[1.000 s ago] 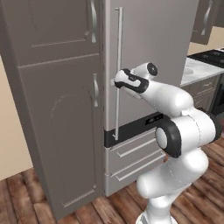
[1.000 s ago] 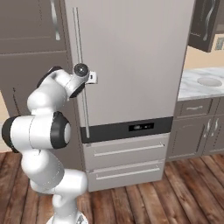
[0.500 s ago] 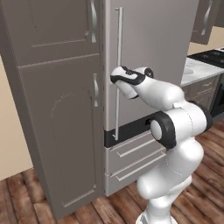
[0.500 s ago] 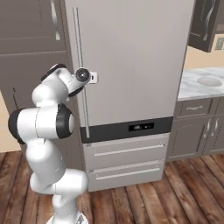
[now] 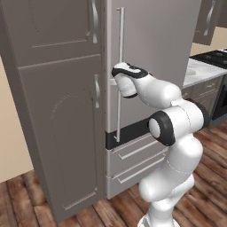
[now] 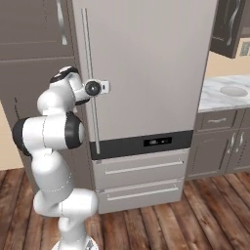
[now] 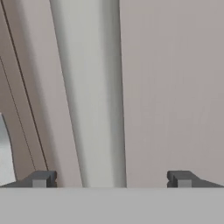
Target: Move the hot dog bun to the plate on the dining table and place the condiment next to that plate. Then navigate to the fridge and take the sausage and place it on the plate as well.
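The pincer [image 7: 111,179] is spread wide open around the fridge [image 6: 156,73] door handle [image 7: 89,96], nothing gripped

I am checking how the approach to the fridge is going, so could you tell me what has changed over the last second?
The gripper has moved in toward the fridge door handle, the arm stretching forward until the hand sits right at the bar. In the hand view the handle now stands between the open fingertips, not yet gripped. Nothing was taken hold of or let go. The fridge door stays shut, and the base has not moved.
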